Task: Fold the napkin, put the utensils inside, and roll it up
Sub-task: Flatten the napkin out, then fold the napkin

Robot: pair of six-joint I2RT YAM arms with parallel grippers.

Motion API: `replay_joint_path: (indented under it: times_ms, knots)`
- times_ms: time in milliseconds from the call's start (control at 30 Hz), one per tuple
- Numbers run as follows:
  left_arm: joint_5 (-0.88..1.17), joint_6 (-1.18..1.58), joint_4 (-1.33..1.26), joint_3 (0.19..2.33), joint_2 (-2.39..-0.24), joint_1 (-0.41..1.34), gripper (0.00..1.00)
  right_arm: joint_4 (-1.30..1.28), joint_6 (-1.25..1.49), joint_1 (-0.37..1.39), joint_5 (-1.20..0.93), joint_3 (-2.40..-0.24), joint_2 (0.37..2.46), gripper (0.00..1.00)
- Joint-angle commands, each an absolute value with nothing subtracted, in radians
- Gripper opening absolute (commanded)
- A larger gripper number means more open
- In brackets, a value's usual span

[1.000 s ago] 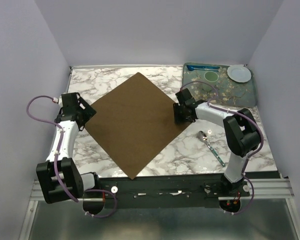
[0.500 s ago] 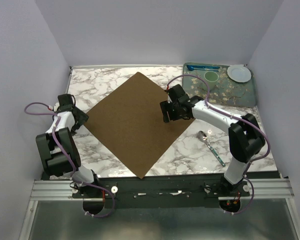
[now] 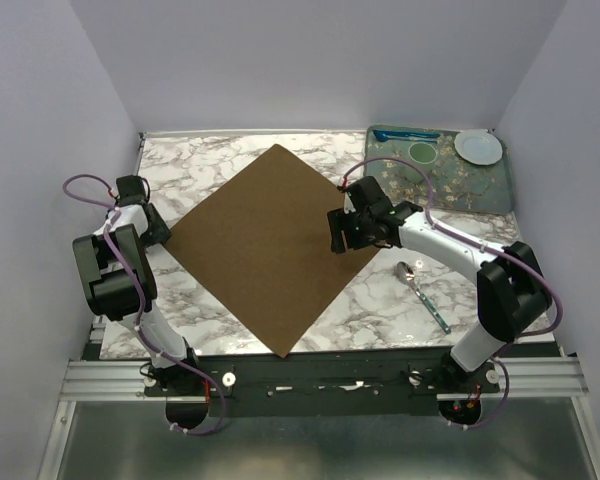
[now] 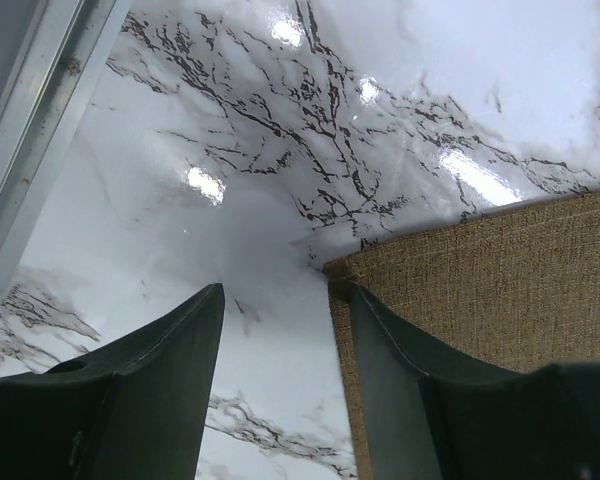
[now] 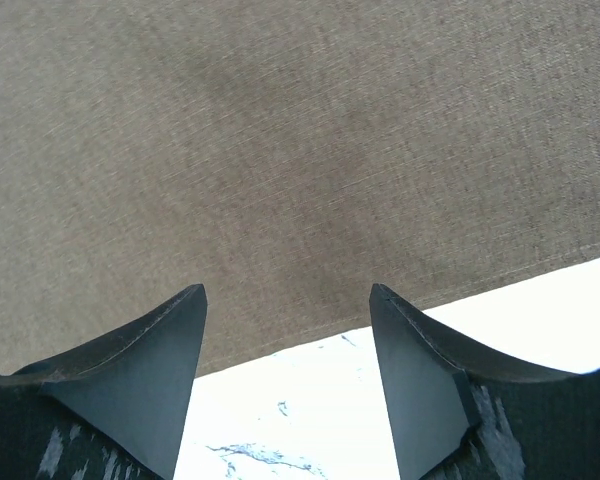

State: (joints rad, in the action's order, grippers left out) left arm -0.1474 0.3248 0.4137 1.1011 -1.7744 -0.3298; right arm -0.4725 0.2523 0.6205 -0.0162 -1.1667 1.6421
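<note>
Top view, bottom edge: metal rail (image 3: 320,375) with both arm bases bolted on. Marble table (image 3: 380,310) behind it.

Spoon (image 3: 423,290) lies flat on the marble at lower right. Its shiny bowl points upper left and its teal handle runs to lower right. It is clear of the cloth and touched by nothing.

Napkin (image 3: 265,245) is mid-frame: a brown square lying flat and unfolded, turned like a diamond. One corner points at the rail, the opposite one at the back wall.

Left gripper (image 3: 156,230) is at the napkin's left corner, low over the table. In the left wrist view the left gripper (image 4: 277,295) has its jaws parted, with bare marble in the gap. The cloth corner (image 4: 460,290) sits right at the tip of the right-hand finger. Nothing is pinched.

Right gripper (image 3: 338,232) is over the napkin's right side, near its edge. In the right wrist view the right gripper (image 5: 287,292) has its jaws wide apart, and the cloth edge (image 5: 280,150) crosses below the gap. Nothing is held; contact with the cloth cannot be told.

Upper right, far end: patterned tray (image 3: 480,195) with a white plate (image 3: 478,147), a small green disc (image 3: 421,152) and a bright blue utensil (image 3: 405,134) along its back rim.
</note>
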Motion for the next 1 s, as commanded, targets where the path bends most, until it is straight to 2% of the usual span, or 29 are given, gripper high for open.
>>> replay_joint_path:
  times_ms: [0, 333, 433, 467, 533, 633, 733, 967]
  knots:
    - [-0.125, 0.252, 0.42, 1.111, -1.776, -0.331, 0.63, -0.43, 0.239, 0.62, -0.061, -1.132, 1.577, 0.75]
    - [-0.06, 0.233, 0.42, 1.16, -1.864, -0.333, 0.62, -0.42, 0.238, 0.621, -0.074, -1.094, 1.522, 0.75]
    - [-0.057, 0.222, 0.433, 1.183, -1.902, -0.337, 0.52, -0.417, 0.239, 0.621, -0.072, -1.081, 1.513, 0.74]
    - [-0.049, 0.224, 0.437, 1.195, -1.911, -0.342, 0.43, -0.417, 0.239, 0.621, -0.074, -1.08, 1.509, 0.75]
    - [-0.04, 0.235, 0.431, 1.195, -1.917, -0.344, 0.38, -0.417, 0.241, 0.62, -0.075, -1.077, 1.503, 0.75]
    - [-0.046, 0.242, 0.425, 1.184, -1.899, -0.344, 0.26, -0.416, 0.242, 0.62, -0.077, -1.074, 1.5, 0.75]
    - [-0.106, 0.245, 0.445, 1.183, -1.861, -0.344, 0.04, -0.417, 0.239, 0.621, -0.08, -1.074, 1.503, 0.75]
    - [-0.224, 0.33, 0.494, 1.151, -1.695, -0.324, 0.0, -0.426, 0.273, 0.62, -0.072, -1.057, 1.503, 0.75]
